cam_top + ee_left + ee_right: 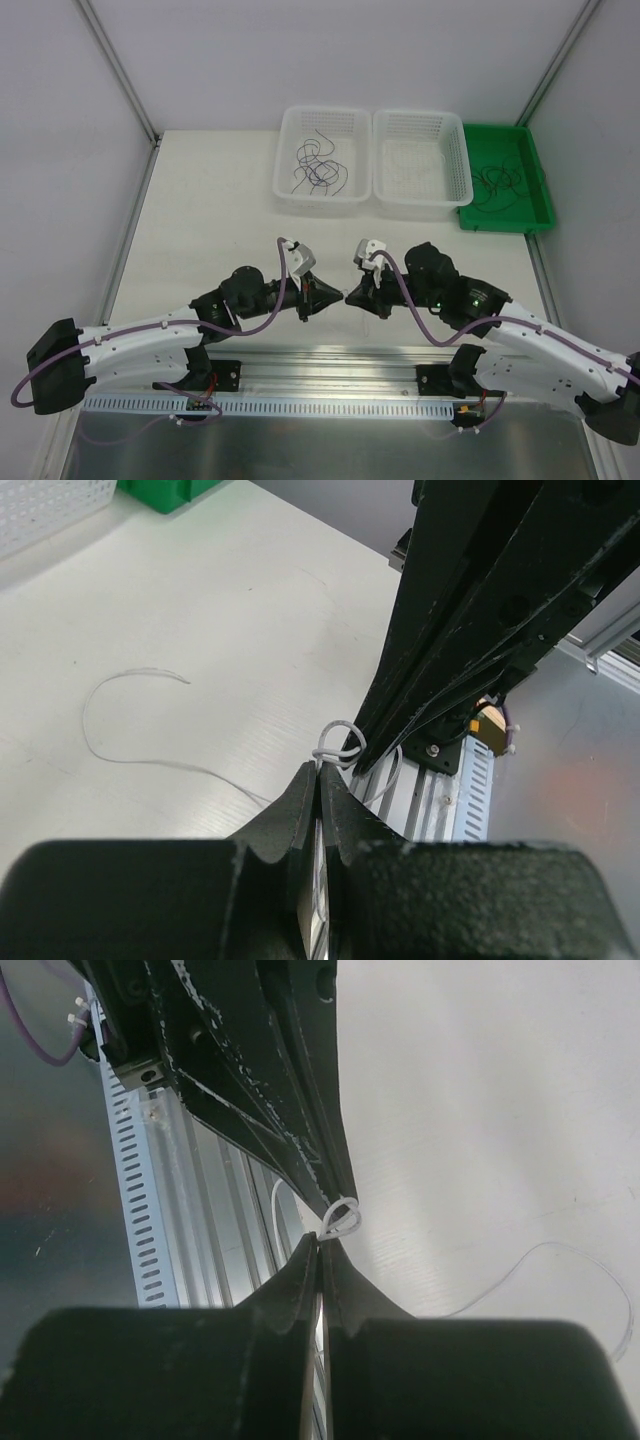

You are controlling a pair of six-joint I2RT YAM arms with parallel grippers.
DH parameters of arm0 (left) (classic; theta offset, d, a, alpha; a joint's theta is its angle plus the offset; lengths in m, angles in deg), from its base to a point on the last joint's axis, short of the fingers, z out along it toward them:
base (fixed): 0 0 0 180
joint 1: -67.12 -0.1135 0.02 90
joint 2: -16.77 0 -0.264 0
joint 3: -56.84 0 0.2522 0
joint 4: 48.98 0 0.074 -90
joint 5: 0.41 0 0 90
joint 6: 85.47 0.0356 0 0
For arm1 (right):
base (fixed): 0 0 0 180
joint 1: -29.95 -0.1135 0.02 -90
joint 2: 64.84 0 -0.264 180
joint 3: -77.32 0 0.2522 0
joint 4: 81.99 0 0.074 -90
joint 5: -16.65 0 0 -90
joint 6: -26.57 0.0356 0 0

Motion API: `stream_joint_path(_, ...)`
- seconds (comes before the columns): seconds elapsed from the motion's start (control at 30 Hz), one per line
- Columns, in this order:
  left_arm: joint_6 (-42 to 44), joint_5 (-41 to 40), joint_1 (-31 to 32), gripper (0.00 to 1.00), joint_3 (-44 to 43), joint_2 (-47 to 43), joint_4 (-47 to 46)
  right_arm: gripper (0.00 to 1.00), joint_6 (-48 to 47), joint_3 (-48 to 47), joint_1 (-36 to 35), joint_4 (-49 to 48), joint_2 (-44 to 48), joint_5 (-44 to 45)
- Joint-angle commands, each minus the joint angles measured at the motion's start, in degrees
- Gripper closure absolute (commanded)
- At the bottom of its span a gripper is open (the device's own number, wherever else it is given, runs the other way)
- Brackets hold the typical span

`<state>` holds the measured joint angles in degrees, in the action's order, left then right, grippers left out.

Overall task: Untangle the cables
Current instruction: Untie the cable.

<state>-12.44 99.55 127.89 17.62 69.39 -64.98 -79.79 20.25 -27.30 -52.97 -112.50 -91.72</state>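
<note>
- Tip to tip, the left gripper (318,767) and right gripper (320,1242) are each pinched shut on a thin white wire loop (340,726).
- Dark curly cables (318,170) lie in a white mesh basket (283,160) on the off-white table (220,235), with white walls (300,50) around.

Bright, even light, faint shadows; left pincer (318,785) blurred close to its camera.

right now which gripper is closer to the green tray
Right. The right gripper lies left of the green tray, toward the near edge; the left gripper faces it tip to tip, farther left; both jaws grip a white wire.
</note>
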Motion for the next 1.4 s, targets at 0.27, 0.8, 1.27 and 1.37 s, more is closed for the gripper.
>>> stream_joint_path(0.27,1.94,9.19,0.13,0.98,-2.50,3.89,-11.28,0.99,-2.98,-3.71,-0.84,3.89,-3.05,-8.17)
stream_joint_path(0.8,1.59,7.19,0.13,1.00,-0.39,4.16,-14.45,0.46,2.02,-3.18,-0.67,4.68,0.46,-1.23)
stream_joint_path(1.27,2.03,3.84,0.13,1.00,1.28,4.33,-14.71,0.28,14.94,-14.34,-0.58,17.33,8.28,19.86)
stream_joint_path(1.37,2.03,3.76,0.13,1.00,1.20,4.42,-14.71,0.45,19.49,-16.98,-0.58,20.15,6.27,22.15)
